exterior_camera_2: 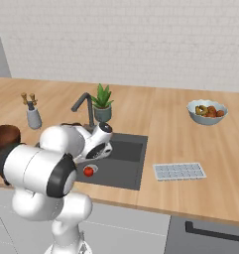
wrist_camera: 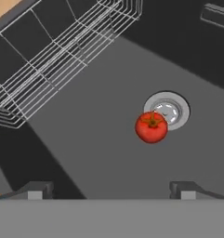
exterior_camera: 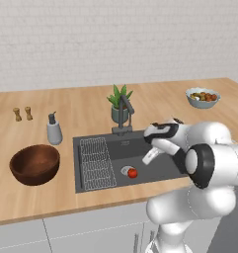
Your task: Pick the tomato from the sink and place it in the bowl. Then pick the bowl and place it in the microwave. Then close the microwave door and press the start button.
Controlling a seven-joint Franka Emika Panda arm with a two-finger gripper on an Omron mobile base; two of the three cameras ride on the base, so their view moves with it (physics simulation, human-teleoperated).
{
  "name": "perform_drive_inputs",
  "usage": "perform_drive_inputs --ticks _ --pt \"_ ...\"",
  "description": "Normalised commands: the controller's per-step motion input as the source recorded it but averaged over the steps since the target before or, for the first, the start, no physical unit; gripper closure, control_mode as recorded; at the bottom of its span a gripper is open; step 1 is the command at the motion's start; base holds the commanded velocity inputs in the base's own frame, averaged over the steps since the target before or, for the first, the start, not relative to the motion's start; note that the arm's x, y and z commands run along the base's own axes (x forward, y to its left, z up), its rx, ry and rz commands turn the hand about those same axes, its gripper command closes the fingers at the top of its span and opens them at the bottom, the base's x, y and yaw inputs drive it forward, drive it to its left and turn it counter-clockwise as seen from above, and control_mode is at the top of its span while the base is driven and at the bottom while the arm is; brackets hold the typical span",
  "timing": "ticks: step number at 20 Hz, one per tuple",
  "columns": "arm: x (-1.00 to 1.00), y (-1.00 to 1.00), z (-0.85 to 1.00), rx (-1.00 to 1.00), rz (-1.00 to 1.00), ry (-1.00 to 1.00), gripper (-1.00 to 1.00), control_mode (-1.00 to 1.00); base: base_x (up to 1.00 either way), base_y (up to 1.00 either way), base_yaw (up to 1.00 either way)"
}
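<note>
The small red tomato lies on the floor of the dark grey sink, touching the rim of the round silver drain. My gripper hangs open above the basin, apart from the tomato, and nothing is between its fingers. The tomato lies ahead of the fingertips and toward one side. The brown wooden bowl stands on the counter left of the sink. The microwave is out of view.
A wire rack fills the sink's left part. The dark faucet and a potted plant stand behind the sink, and a soap dispenser stands left of it. A pale fruit bowl and an ice tray are to the right.
</note>
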Motion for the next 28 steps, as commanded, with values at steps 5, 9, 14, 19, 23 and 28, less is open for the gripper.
perform_drive_inputs --ticks 5,9,14,19,23,28 --pt "0.24 0.33 -0.26 0.01 -0.27 0.31 -1.0 -1.0 0.0 0.0 0.0" --pt "0.29 0.12 -0.5 0.01 -0.19 0.25 -1.0 -1.0 0.0 0.0 0.0" --pt "0.16 0.0 -0.7 0.03 -0.07 0.01 -1.0 -1.0 0.0 0.0 0.0" --pt "0.09 0.05 -0.51 0.0 -0.04 0.0 -1.0 -1.0 0.0 0.0 0.0" --pt "0.18 0.08 -0.27 0.0 -0.04 0.0 -1.0 -1.0 0.0 0.0 0.0" --pt "0.23 0.01 -0.27 0.0 -0.05 0.0 -1.0 -1.0 0.0 0.0 0.0"
